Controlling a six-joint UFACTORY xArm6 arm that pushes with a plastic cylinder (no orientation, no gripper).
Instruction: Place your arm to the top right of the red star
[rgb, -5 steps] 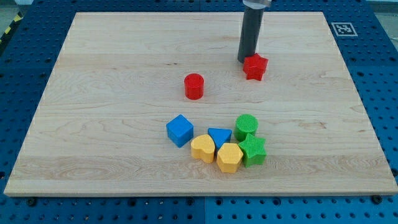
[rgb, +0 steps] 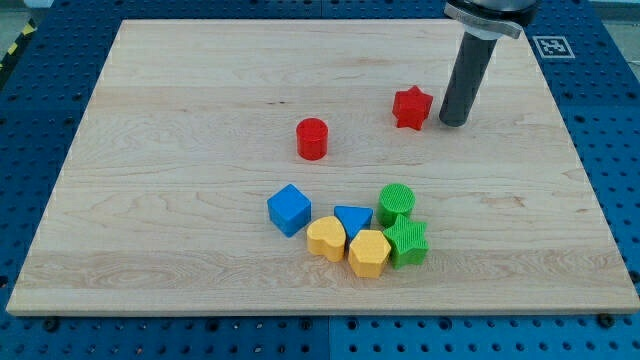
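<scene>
The red star (rgb: 411, 107) lies on the wooden board (rgb: 180, 120) right of the middle, toward the view's top. My tip (rgb: 453, 122) stands on the board just to the right of the star, a small gap apart and about level with its lower edge. The dark rod rises from it to the view's top edge.
A red cylinder (rgb: 312, 138) sits left of the star. Lower down lies a cluster: a blue cube (rgb: 289, 209), a blue triangle (rgb: 352, 218), a yellow block (rgb: 326, 238), a yellow hexagon (rgb: 369, 252), a green cylinder (rgb: 396, 202) and a green star (rgb: 407, 241).
My tip has moved from the star's upper left side across to its right side. The star has barely shifted.
</scene>
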